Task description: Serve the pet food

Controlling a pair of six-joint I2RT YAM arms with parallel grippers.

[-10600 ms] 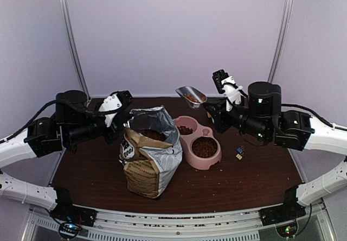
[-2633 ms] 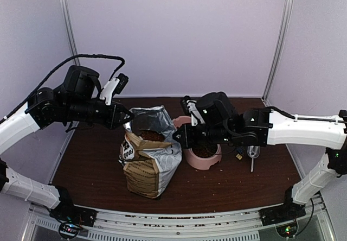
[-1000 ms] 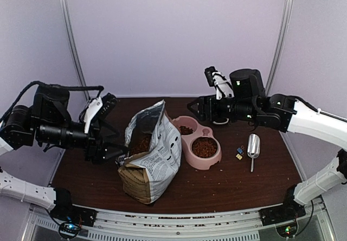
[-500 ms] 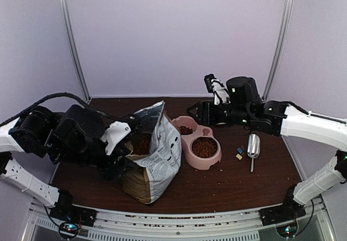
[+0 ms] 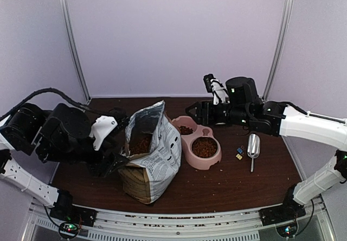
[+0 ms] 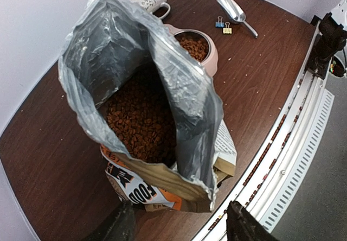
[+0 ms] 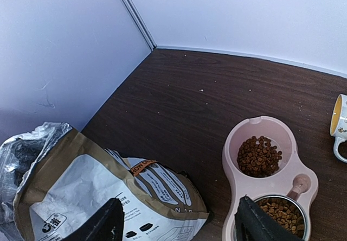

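Now, your left gripper and right gripper both stand open and empty. The pet food sits in both wells of the pink bowl and deep in the open bag. The left one hangs close beside that bag; a nudge could topple it, spilling kibble over the table

Under the left claw, the bag shows a crinkled, silvery foil lining with a dull gloss. Its outside is matt kraft paper with printed panels. The pet food inside looks dry and matt. Beyond the right claw, the pink bowl is smooth plastic, and the worktop is dark wood grain with a low sheen. The scoop is polished metal.
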